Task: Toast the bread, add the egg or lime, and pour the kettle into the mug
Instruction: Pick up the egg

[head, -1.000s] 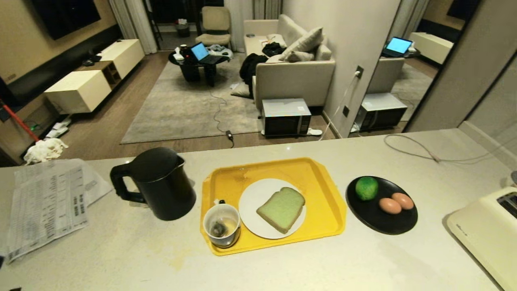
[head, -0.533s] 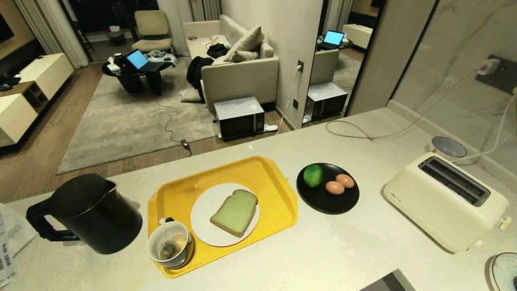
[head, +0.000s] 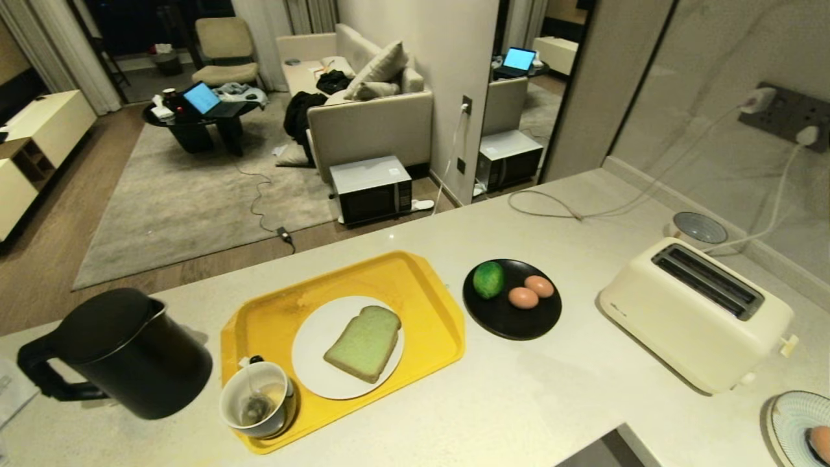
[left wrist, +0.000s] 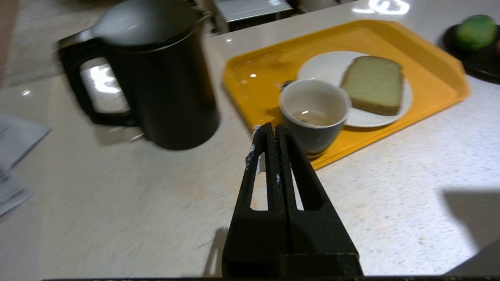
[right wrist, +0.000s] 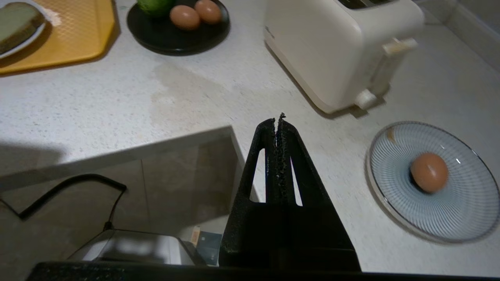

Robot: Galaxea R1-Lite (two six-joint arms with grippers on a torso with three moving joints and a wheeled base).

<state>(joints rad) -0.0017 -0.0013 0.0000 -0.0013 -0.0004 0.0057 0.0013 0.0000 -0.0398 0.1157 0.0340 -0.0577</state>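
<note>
The black kettle stands on the counter left of a yellow tray. On the tray, the mug holds a tea bag beside a white plate bearing the pale green bread. The lime lies on a black plate with two plain brown eggs. The egg rests on a striped plate. My left gripper hangs shut and empty just short of the mug. Over the counter's front edge, my right gripper is shut and empty. Neither shows in the head view.
A cream toaster with two top slots sits right of the black plate, its lever up. A round bowl and cables lie behind it. The counter has a cut-in corner at the front.
The whole head view has swung to the right, so the camera moved. Toaster, wall sockets and the striped plate came into view. Nothing on the counter itself has shifted.
</note>
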